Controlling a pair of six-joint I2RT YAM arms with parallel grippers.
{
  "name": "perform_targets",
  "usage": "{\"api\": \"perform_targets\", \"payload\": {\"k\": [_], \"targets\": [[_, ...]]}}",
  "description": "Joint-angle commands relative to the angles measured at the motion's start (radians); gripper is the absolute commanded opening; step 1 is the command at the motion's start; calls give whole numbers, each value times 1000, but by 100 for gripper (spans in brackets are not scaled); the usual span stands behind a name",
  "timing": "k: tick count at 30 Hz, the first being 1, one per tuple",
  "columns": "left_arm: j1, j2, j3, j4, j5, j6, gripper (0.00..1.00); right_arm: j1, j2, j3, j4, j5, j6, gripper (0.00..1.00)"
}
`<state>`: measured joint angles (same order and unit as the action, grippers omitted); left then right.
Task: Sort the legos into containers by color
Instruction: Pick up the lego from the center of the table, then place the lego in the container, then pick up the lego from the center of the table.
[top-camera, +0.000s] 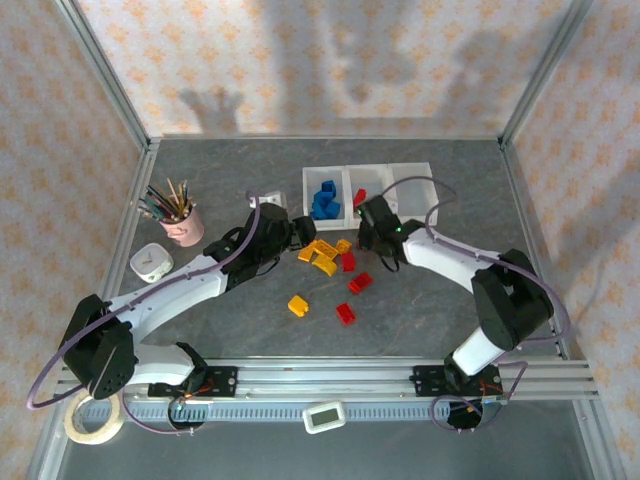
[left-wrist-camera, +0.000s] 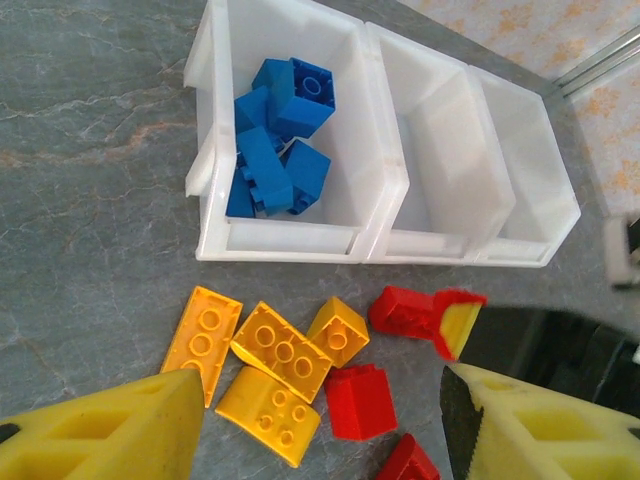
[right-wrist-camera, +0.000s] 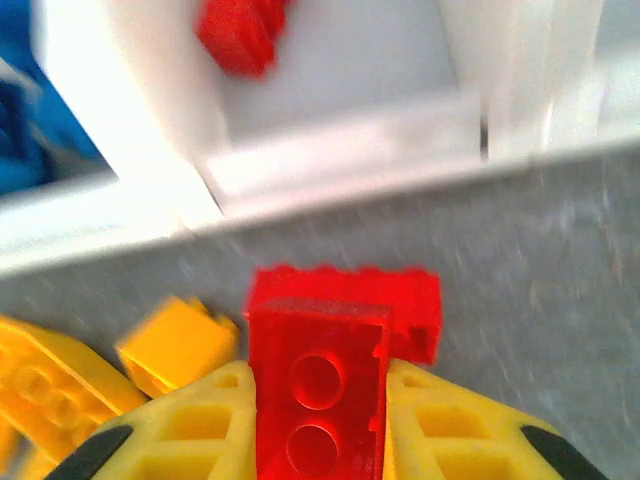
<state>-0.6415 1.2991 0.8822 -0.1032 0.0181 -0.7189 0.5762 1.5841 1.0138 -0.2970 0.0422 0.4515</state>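
Note:
The white three-compartment tray (top-camera: 415, 172) stands at the back centre. Its left compartment holds several blue legos (top-camera: 324, 200) (left-wrist-camera: 277, 135), and one red lego (top-camera: 361, 195) (right-wrist-camera: 240, 35) lies in the middle compartment. In front of the tray lie several yellow legos (top-camera: 321, 255) (left-wrist-camera: 280, 350) and loose red legos (top-camera: 359, 282) (left-wrist-camera: 360, 400). My left gripper (top-camera: 303, 243) (left-wrist-camera: 320, 385) is open, well above the yellow cluster. My right gripper (top-camera: 358, 238) (right-wrist-camera: 318, 400) is shut on a red lego (right-wrist-camera: 318, 385) (left-wrist-camera: 405, 310) just in front of the tray.
A pink cup of pencils (top-camera: 183, 222) and a small white timer (top-camera: 150, 263) stand at the left. One yellow lego (top-camera: 298, 305) and one red lego (top-camera: 345, 313) lie nearer the arms. A tape roll (top-camera: 93, 418) sits by the left base.

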Motion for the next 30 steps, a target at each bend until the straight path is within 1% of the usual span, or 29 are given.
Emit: {"api": "perform_targets", "payload": {"k": [1, 3, 7, 8, 9, 10, 11, 12, 14, 15, 17, 22, 26, 30], "targets": [[-6, 13, 42, 44, -16, -16, 65, -38, 41, 96, -5, 45, -58, 27], [-6, 31, 56, 46, -26, -18, 66, -63, 113, 160, 2, 31, -79, 27], [-6, 62, 92, 29, -55, -16, 66, -90, 220, 285, 7, 51, -113, 28], [-6, 66, 91, 39, -59, -16, 66, -101, 253, 318, 6, 53, -121, 32], [-6, 68, 93, 45, -65, -16, 66, -110, 291, 359, -9, 54, -128, 39], [-4, 72, 97, 45, -66, -12, 66, -118, 321, 395, -27, 66, -131, 43], [-5, 78, 105, 38, -67, -10, 66, -124, 354, 433, -48, 75, -137, 45], [-4, 82, 117, 25, -67, -8, 66, -129, 371, 460, -63, 77, -143, 46], [-4, 79, 125, 17, -66, -1, 66, -129, 364, 473, -70, 72, -149, 55], [-6, 72, 122, 19, -66, 2, 66, -130, 342, 459, -59, 67, -147, 58], [-4, 61, 109, 20, -67, 5, 66, -129, 293, 421, -49, 61, -138, 61], [-7, 41, 89, 6, -44, 12, 66, -124, 163, 256, -34, 25, -103, 69], [-7, 13, 48, 16, -27, -11, 66, -96, 77, 114, -19, 14, -66, 76], [-7, -24, -13, 30, -55, -38, 66, -50, 22, -3, 7, 37, -22, 86]]}}
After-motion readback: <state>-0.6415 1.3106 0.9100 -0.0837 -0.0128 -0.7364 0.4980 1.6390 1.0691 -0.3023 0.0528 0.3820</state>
